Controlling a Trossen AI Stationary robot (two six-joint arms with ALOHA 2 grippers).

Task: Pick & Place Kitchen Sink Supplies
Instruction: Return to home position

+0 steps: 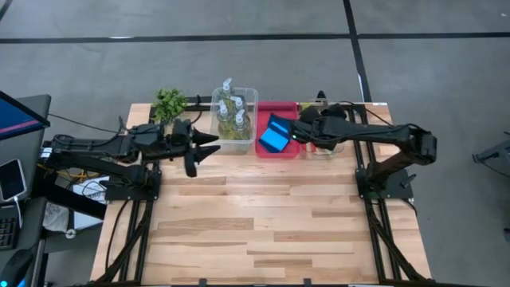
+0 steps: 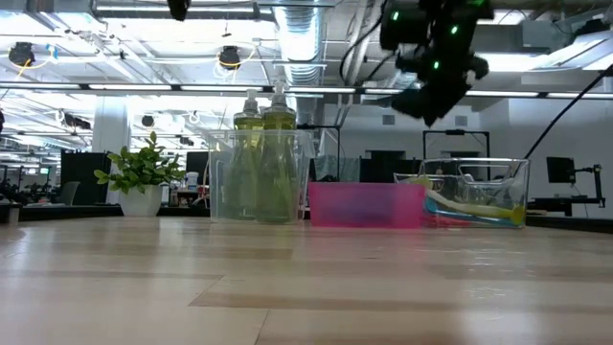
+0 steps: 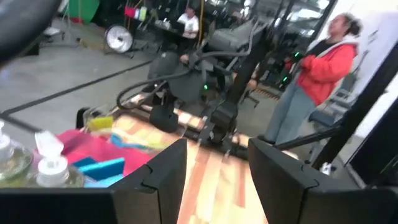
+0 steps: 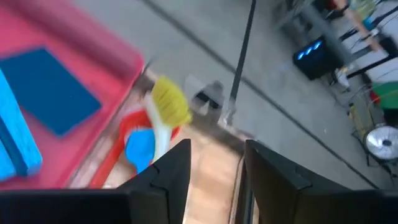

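the right gripper [image 1: 296, 132] hangs with jaws released and empty above the right edge of the red tray [image 1: 280, 106]. the left gripper [image 1: 205, 149], also released, is left of the tray, past the tub [image 1: 255, 119] of soap bottles [image 1: 231, 113]. blue sponges [image 1: 275, 135] lie in the tray; the brushes [image 2: 469, 205] lie in the clear bin [image 2: 523, 187] just right of it.

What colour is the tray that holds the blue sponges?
Pinkish red; the tray shows best in the high view.
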